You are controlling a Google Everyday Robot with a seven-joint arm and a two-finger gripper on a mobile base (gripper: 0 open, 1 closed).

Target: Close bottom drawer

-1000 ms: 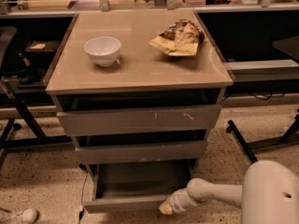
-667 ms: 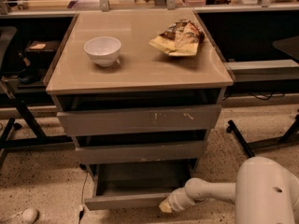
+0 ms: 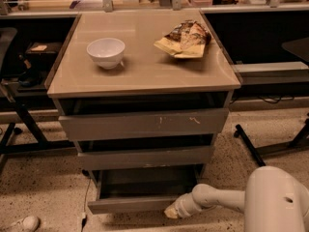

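Observation:
The bottom drawer [image 3: 130, 204] is the lowest and narrowest grey drawer of the cabinet. It stands pulled out, with its shallow grey tray [image 3: 145, 181] showing and nothing visible in it. My gripper [image 3: 172, 211] sits at the right end of the drawer's flat front, low near the floor, at the end of my white arm [image 3: 217, 199] that reaches in from the lower right. The middle drawer front [image 3: 145, 157] and the wide scratched top drawer front [image 3: 145, 123] sit above it.
On the beige cabinet top [image 3: 145, 71] stand a white bowl [image 3: 105, 51] and a crumpled snack bag [image 3: 185, 38]. Black chair legs [image 3: 251, 144] stand at the right, a desk frame [image 3: 19, 115] at the left, a white shoe [image 3: 21, 224] on the speckled floor.
The bottom drawer's front has moved slightly in toward the cabinet, and my gripper has moved with it at its right end.

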